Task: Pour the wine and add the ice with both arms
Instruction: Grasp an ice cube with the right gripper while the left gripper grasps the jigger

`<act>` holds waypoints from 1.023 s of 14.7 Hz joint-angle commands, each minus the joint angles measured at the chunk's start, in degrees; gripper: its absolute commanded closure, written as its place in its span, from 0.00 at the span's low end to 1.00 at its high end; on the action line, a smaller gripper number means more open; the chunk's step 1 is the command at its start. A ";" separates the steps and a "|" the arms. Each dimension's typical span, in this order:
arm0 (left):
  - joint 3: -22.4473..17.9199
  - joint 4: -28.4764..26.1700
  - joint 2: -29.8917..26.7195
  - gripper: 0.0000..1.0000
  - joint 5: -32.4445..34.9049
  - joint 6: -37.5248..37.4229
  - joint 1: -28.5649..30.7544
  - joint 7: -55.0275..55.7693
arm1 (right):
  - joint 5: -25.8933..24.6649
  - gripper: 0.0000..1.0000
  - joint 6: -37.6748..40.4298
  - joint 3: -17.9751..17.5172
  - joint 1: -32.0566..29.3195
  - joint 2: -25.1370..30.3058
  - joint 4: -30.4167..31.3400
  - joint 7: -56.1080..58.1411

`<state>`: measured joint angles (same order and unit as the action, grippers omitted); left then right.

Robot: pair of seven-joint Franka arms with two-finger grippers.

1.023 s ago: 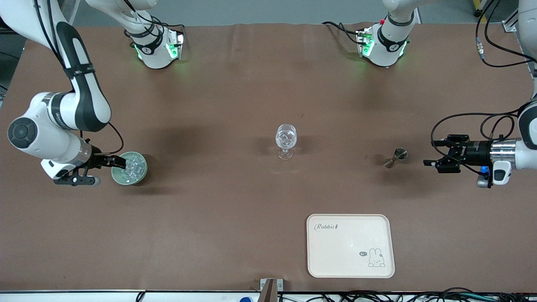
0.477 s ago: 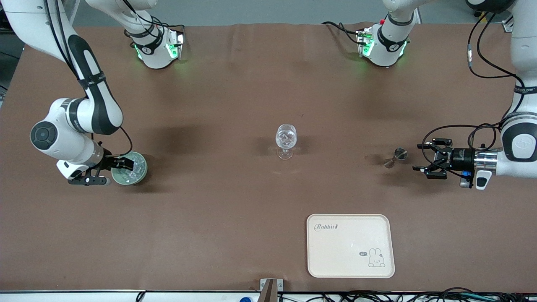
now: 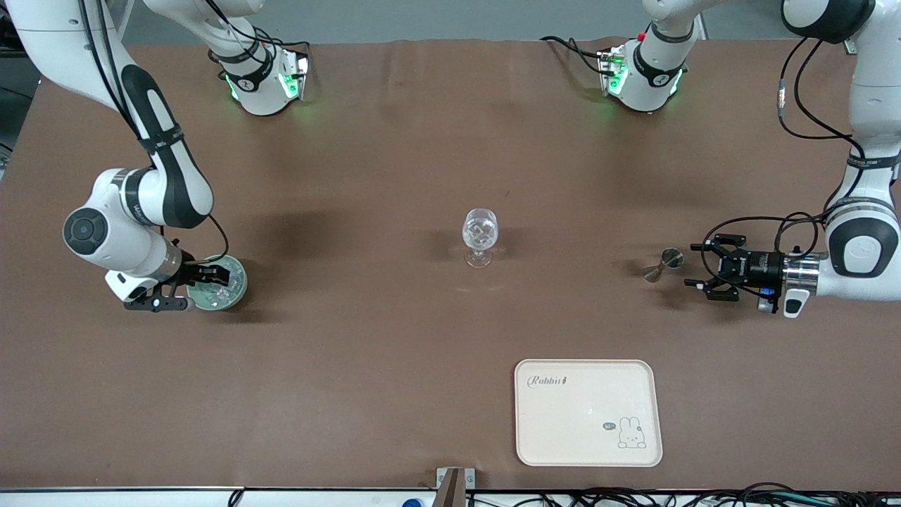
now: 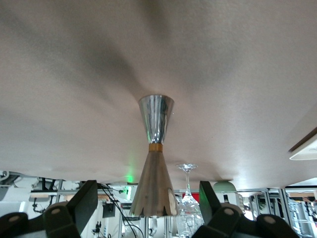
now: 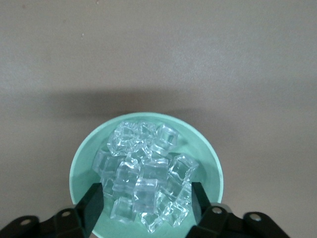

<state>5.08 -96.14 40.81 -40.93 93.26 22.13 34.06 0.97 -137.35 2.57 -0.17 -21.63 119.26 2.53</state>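
Two grippers were down at their targets: my right gripper [image 5: 146, 208] had its fingers spread astride the ice [image 5: 146, 173] heaped in the bowl [image 3: 236, 289] at nine o'clock of the glass [image 3: 480, 236]. My left gripper [image 3: 697, 274] gaped beside the jigger [image 4: 154, 158] at three o'clock. I judged loose cubes could squirt free on closing, or a finger tip the jigger.

A big brown table [image 3: 394, 338] fills almost the whole view. A pale tray [image 3: 588, 412] with a little bunny picture lies on it. Near the tray, along the table's edge, black cables [image 3: 633, 497] run. Soft shadows fall on the brown top.
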 commanded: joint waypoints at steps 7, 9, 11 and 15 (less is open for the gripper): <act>0.46 0.43 3.13 0.17 -4.69 -0.27 0.28 -0.23 | 0.00 0.34 -1.34 -0.20 0.43 0.54 1.94 0.02; 0.64 0.43 3.83 0.18 -5.47 -0.18 0.10 -0.66 | 0.00 0.37 -2.65 -0.20 0.43 0.02 1.94 0.02; 0.64 0.43 4.27 0.19 -5.92 -0.18 -0.07 -1.28 | 0.00 0.38 -2.92 -0.29 0.43 -0.34 1.94 0.02; 0.72 0.60 5.77 0.22 -6.01 -0.18 -0.16 -2.60 | 0.00 0.52 -2.92 -0.20 0.52 -0.51 1.94 0.02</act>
<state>5.75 -96.12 45.71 -45.97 93.26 22.05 32.37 0.98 -139.27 2.39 0.13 -22.09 120.58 2.53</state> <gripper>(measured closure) 0.220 0.419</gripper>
